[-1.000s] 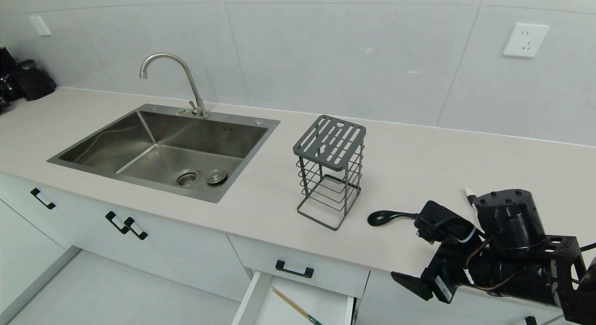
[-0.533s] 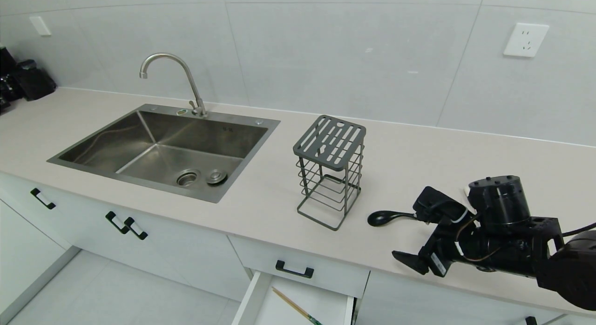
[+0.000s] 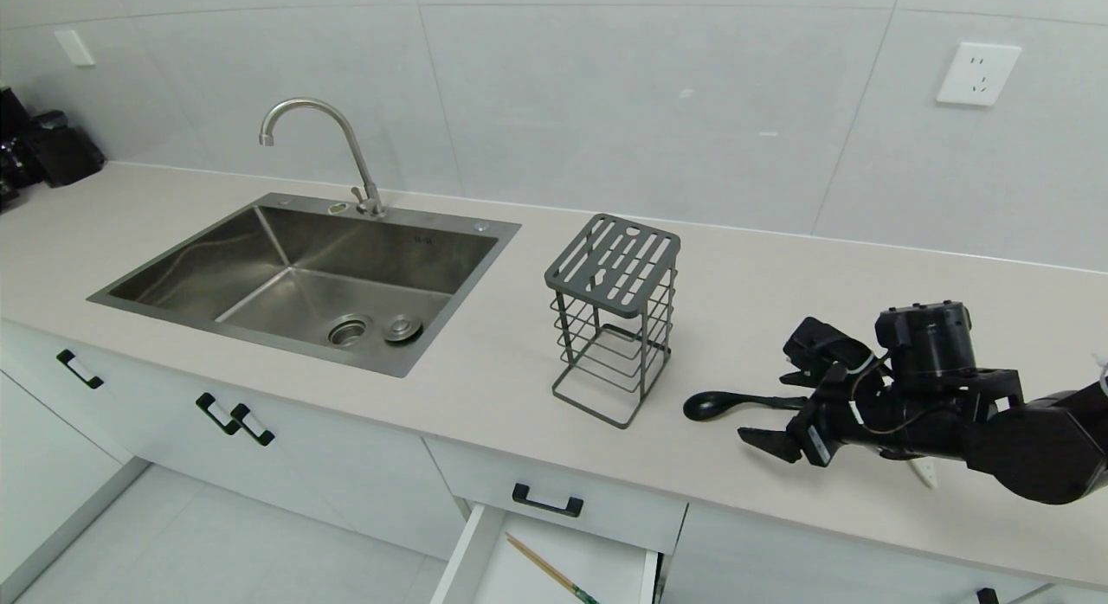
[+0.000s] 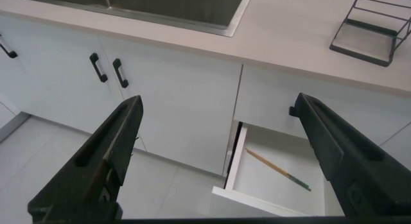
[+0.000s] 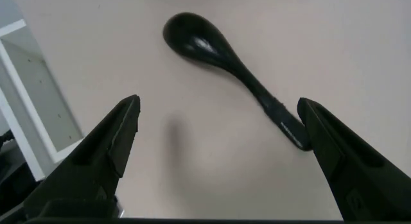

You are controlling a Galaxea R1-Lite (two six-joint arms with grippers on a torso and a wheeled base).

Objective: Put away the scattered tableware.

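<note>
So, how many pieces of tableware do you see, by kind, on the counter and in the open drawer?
Black spoon: 1
Wooden stick, lying in the drawer: 1
White piece, mostly hidden, kind unclear: 1
Total: 3

Looks like a home kitchen. Has a stainless steel sink (image 3: 372,253) sunk into a long pale surface (image 3: 779,275), with a gooseneck faucet (image 3: 351,145) at its back rim and a drain (image 3: 348,331) and stopper (image 3: 403,328) in the basin floor. Backs onto a wall of large pale tiles (image 3: 606,85) bearing a white socket (image 3: 977,74). Carries white cabinet doors (image 4: 167,102) with black bar handles (image 3: 234,418) under the surface, plus a drawer (image 3: 459,561) standing open with a single chopstick (image 4: 276,169) inside. Holds tableware gear too: a dark wire utensil rack (image 3: 615,262) standing upright and a black soup spoon (image 5: 218,54) lying near it.
</note>
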